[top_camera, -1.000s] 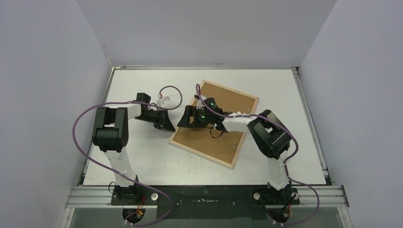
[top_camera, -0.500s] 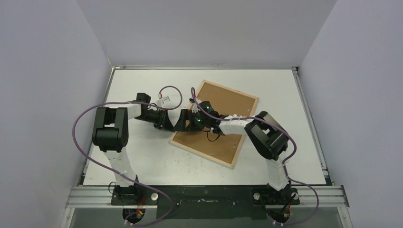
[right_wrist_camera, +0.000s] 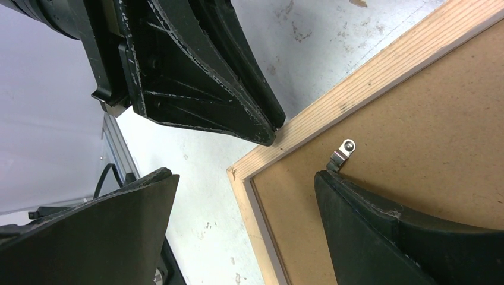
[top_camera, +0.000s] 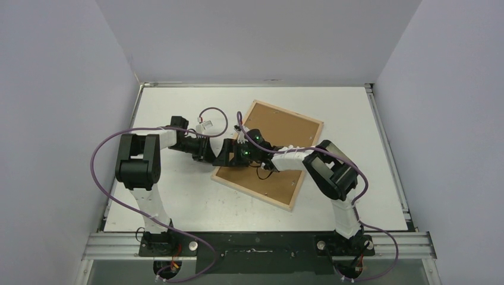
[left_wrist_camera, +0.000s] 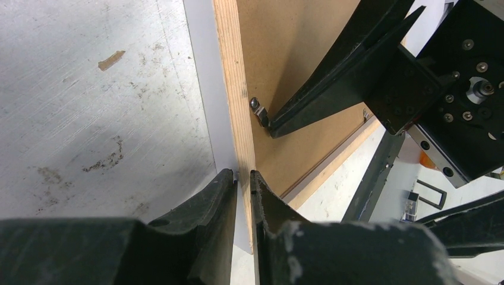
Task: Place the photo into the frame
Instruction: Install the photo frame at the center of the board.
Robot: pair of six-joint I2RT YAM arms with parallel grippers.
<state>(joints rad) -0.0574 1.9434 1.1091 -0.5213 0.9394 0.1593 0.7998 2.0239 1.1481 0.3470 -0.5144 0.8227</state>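
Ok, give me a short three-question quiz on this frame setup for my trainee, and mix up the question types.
1. True or false: the right gripper has its jaws wide apart.
2. What is the left gripper pinching? A) the pale wooden bar of the frame B) a screwdriver C) a cloth
3. Fill in: one right fingertip sits at a small metal ___ on the brown backing panel.
Key: 1 true; 2 A; 3 clip.
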